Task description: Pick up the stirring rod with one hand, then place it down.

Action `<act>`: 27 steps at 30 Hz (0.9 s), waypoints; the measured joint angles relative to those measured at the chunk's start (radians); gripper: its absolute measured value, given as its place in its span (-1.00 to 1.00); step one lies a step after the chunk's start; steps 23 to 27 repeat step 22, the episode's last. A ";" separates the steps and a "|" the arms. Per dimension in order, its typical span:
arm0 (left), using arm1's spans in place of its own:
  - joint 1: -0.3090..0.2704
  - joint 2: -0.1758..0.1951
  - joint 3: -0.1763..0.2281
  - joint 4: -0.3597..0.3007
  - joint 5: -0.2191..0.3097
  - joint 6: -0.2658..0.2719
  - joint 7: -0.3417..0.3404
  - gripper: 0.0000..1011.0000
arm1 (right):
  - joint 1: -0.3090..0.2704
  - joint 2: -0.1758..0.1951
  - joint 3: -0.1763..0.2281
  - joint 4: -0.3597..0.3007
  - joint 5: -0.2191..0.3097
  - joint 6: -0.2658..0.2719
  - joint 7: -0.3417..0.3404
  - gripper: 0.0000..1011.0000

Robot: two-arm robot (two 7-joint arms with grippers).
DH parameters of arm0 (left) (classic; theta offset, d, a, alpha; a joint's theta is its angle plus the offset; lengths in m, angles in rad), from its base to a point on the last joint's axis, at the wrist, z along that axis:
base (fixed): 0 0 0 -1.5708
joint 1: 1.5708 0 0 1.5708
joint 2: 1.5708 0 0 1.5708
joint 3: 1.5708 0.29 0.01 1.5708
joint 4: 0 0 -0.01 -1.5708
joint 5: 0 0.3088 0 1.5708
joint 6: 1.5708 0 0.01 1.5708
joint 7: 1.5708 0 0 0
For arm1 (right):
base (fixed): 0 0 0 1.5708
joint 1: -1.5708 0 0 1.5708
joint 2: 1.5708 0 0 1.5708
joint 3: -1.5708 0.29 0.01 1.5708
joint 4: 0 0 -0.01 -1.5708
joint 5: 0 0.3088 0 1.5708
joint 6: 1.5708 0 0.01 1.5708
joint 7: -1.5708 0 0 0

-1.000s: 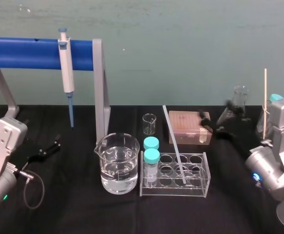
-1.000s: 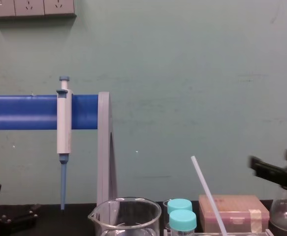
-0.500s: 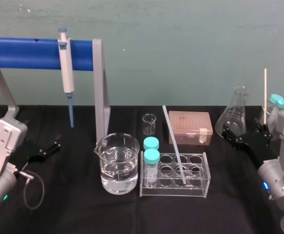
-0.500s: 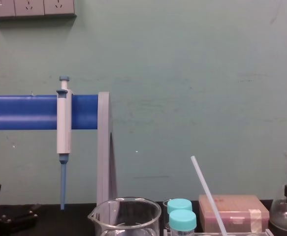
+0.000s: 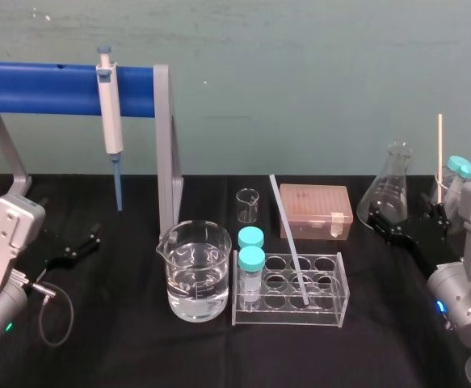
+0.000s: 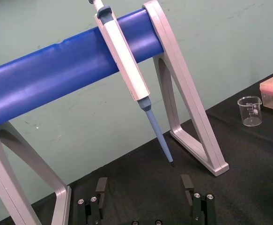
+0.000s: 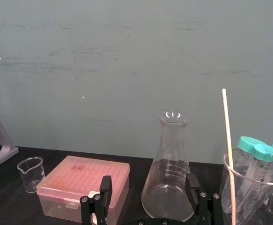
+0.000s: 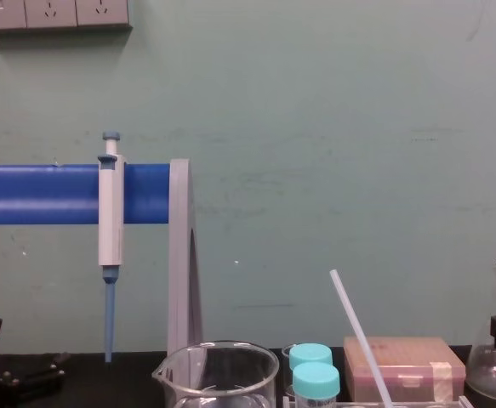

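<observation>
stirring rod [image 5: 284, 222] leans in rack [image 5: 288, 317] | right claw [image 5: 405, 223] apart, well to its right | left claw [image 5: 77, 247] apart, parked

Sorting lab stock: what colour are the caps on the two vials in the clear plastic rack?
Teal caps, clearest in the head view.

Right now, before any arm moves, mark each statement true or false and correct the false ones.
1. The stirring rod leans in the clear rack. True.
2. The right gripper holds the rod. False: its fingers are open and empty, facing the conical flask.
3. The pipette hangs on the blue bar. True.
4. The beaker is empty. False: it holds clear liquid.
5. The left gripper, low at the left, has open fingers. True.
</observation>
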 joint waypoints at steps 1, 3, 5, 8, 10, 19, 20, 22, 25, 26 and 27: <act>0.000 0.000 0.000 0.000 0.000 0.000 0.000 0.98 | 0.000 0.000 0.000 0.000 0.000 0.000 0.000 0.98; 0.000 0.000 0.000 0.000 0.000 0.000 0.000 0.98 | 0.000 0.000 0.000 -0.001 0.001 0.000 0.001 0.98; 0.000 0.000 0.000 0.000 0.000 0.000 0.000 0.98 | 0.000 0.000 -0.001 -0.001 0.001 0.000 0.001 0.98; 0.000 0.000 0.000 0.000 0.000 0.000 0.000 0.98 | 0.000 0.001 -0.001 -0.001 0.002 0.000 0.002 0.98; 0.000 0.000 0.000 0.000 0.000 0.000 0.000 0.98 | 0.000 0.001 -0.001 -0.002 0.002 0.000 0.002 0.98; 0.000 0.000 0.000 0.000 0.000 0.000 0.000 0.98 | 0.000 0.001 -0.001 -0.002 0.002 -0.001 0.003 0.98; 0.000 0.000 0.000 0.000 0.000 0.000 0.000 0.98 | 0.000 0.001 -0.001 -0.003 0.002 -0.001 0.003 0.98; 0.000 0.000 0.000 0.000 0.000 0.000 0.000 0.98 | 0.000 0.001 -0.001 -0.002 0.003 -0.001 0.003 0.98; 0.000 0.000 0.000 0.000 0.000 0.000 0.000 0.98 | 0.000 0.001 -0.001 -0.002 0.003 -0.001 0.003 0.98; 0.000 0.000 0.000 0.000 0.000 0.000 0.000 0.98 | 0.000 0.001 -0.001 -0.002 0.003 -0.001 0.003 0.98; 0.000 0.000 0.000 0.000 0.000 0.000 0.000 0.98 | 0.000 0.001 -0.001 -0.002 0.003 -0.001 0.003 0.98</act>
